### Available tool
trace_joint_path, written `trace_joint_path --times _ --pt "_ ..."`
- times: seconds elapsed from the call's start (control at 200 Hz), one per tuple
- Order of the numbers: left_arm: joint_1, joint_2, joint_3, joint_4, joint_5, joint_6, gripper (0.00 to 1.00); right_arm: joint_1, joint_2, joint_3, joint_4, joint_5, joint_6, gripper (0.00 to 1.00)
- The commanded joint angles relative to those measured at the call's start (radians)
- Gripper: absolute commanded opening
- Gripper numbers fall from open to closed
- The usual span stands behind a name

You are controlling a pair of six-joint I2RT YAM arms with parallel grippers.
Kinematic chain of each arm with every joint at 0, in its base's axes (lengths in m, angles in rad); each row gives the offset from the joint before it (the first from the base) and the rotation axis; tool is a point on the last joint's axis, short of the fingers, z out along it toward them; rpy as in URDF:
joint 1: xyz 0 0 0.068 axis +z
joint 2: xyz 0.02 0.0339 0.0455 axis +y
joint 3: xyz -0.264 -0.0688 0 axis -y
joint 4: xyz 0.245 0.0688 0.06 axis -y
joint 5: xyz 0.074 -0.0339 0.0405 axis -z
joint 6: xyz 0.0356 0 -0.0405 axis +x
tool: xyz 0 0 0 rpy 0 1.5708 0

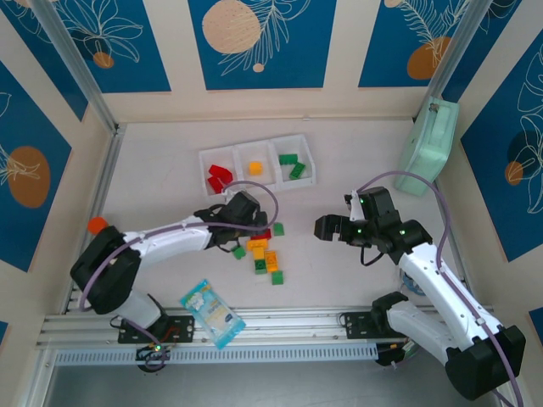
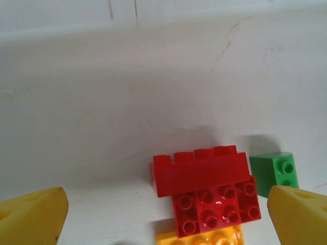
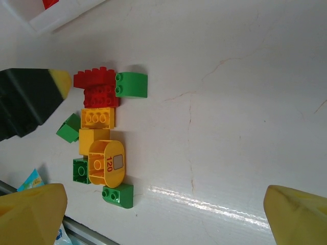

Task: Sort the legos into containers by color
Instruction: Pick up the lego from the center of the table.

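My left end effector [image 1: 251, 222] is low over the loose legos [image 1: 265, 250] in the middle of the surface [image 1: 161, 170], just in front of the white three-compartment tray [image 1: 244, 155]. Through the left wrist camera its yellow fingers [image 2: 31, 217] stand wide apart at the frame's lower corners and grip nothing. Between them I see a red brick [image 2: 202, 171] lying partly over a second red brick [image 2: 217, 204], with a yellow brick [image 2: 199, 237] below that and a small green brick [image 2: 276, 171] just beside the right fingertip. From above, the arm's body hides part of the pile, so I can't say whether a finger touches any brick.

My right end effector [image 1: 331, 227] sits well apart to the right of the pile, above bare surface. Its fingers [image 3: 31, 212] are spread wide and empty. Its camera looks across at the cluster: red at one end, yellow pieces in the middle, green ones around the edges.

In the tray, red pieces [image 1: 219, 176] lie in the left compartment, a yellow-orange piece [image 1: 254, 167] in the middle and green pieces [image 1: 293, 164] in the right. A blue-and-white packet [image 1: 212, 314] lies near the left arm's base. A mint-green case [image 1: 428, 148] leans at the far right corner.
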Motion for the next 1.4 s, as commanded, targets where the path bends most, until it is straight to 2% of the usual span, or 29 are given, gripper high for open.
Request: trace_joint_path --times 0.0,0.395,0.69,0.86,1.396 --pt "-0.013 0.07 0.038 0.05 -0.013 -0.073 0.99 -0.007 0.007 0.005 0.001 -0.017 -0.014 0.99" --pt "-0.014 0.277 0.201 -0.047 0.046 -0.114 0.88 -0.029 0.001 -0.012 0.006 -0.037 -0.016 0.99" --pt "-0.013 0.279 0.211 -0.114 -0.001 -0.099 0.8 -0.052 0.003 -0.016 0.014 -0.066 -0.014 0.99" --pt "-0.012 0.263 0.195 -0.139 -0.027 -0.094 0.72 -0.058 0.008 -0.019 0.015 -0.072 -0.011 0.99" --pt "0.02 0.291 0.143 -0.084 0.072 -0.129 0.76 -0.063 0.011 -0.018 0.012 -0.073 -0.012 0.99"
